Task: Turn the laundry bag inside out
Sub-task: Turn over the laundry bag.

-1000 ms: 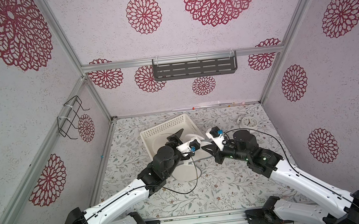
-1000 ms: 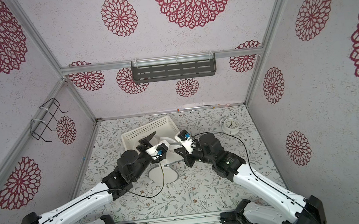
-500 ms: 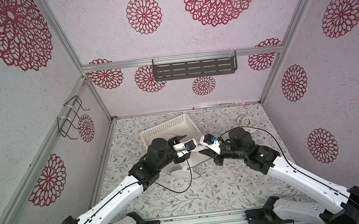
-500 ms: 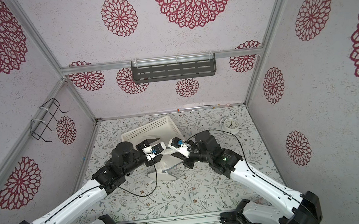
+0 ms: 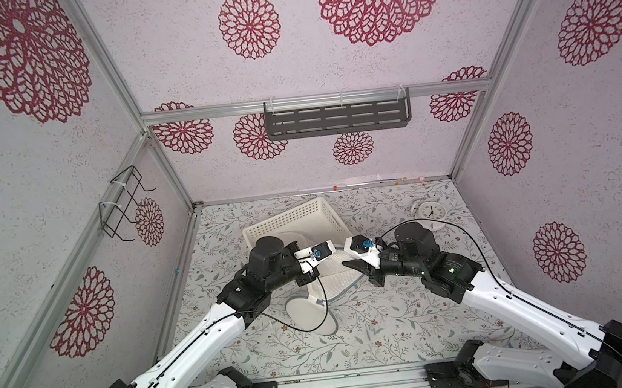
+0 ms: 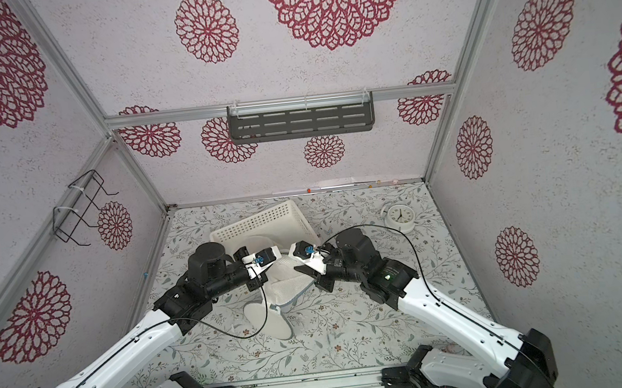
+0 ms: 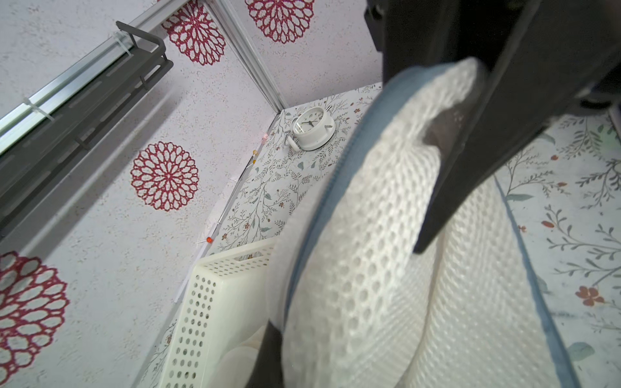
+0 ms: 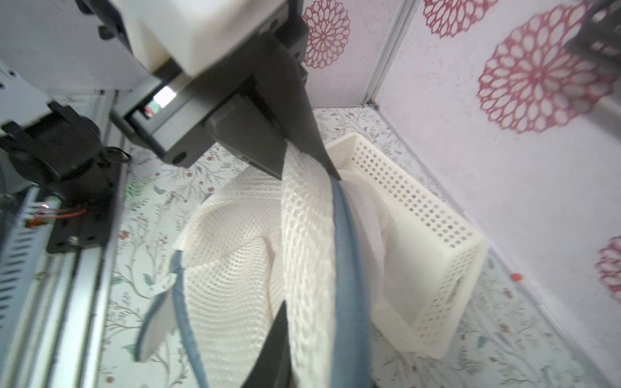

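Bag (image 5: 334, 279): regripping, mid-turn. You are clenching its edge in the left tool (image 8: 309, 164); right tool (image 5: 355, 271), grip not discernible. Next move is likely calling for an inside hold.

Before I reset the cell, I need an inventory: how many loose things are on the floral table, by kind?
laundry bag: 1
basket: 1
alarm clock: 1
Total: 3
Not counted: the white fabric in the basket, since I cannot tell whether it is part of the bag.
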Available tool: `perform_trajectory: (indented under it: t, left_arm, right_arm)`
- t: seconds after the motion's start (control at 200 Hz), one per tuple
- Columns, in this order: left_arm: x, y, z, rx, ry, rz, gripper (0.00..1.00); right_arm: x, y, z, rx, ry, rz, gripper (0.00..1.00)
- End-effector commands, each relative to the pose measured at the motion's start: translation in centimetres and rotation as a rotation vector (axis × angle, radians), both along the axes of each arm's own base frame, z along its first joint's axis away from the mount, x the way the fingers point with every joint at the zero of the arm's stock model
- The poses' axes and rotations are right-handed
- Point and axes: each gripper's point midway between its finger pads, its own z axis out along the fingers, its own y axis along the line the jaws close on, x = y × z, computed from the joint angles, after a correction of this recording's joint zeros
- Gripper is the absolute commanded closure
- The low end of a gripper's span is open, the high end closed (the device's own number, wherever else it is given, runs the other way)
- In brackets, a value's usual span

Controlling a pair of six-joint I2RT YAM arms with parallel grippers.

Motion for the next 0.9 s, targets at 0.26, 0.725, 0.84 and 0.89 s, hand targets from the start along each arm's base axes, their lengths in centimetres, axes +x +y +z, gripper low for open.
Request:
perform_trajectory:
  t: [0.26,0.725,0.84,0.89]
  left_arm:
    - [-0.4,0.8,1.5,-0.129,0.112,0.084,1.0]
    - [1.2,1.0,1.7,-0.133,0.128,0.19,1.0]
    - [1.2,1.1,1.5,-0.119,0.124,0.195,1.0]
    - [1.3,1.2,1.2,-0.104,0.125,0.203,1.0]
  right_arm:
    - [-0.6,-6.2,4.3,0.281,-0.063,-0.313,0.16]
    - [-2.3,-3.5,5.2,0.432,0.017,-0.224,0.41]
    - [-1.3,-3.3,5.0,0.43,0.03,-0.266,0.59]
    - [-0.7,-3.7,5.1,0.444,0.032,-0.309,0.71]
